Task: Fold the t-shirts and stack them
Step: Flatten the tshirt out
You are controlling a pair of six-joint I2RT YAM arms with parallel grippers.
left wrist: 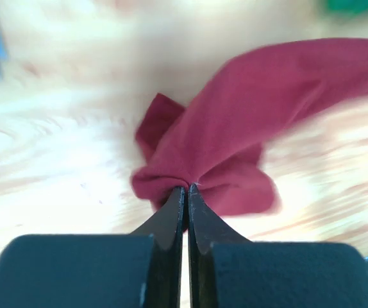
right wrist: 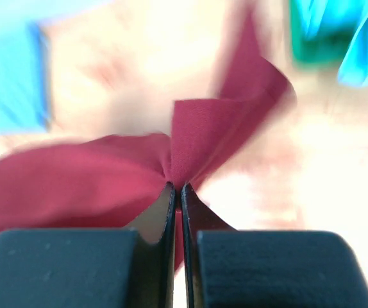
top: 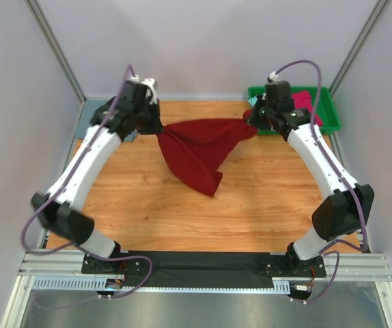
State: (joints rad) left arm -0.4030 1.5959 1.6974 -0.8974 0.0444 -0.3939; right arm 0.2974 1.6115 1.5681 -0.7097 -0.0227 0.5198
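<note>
Since the left gripper (left wrist: 185,188) and right gripper (right wrist: 176,186) are clamped on just a pinch of the dark red t-shirt (top: 199,147) near the tray (top: 327,126), a tug could free it.

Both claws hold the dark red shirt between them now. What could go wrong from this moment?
1. The left claw and right claw each pinch only a small bit of the dark red t-shirt at the tips; it may slip out.
2. The shirt hangs bunched, so it may land creased.
</note>
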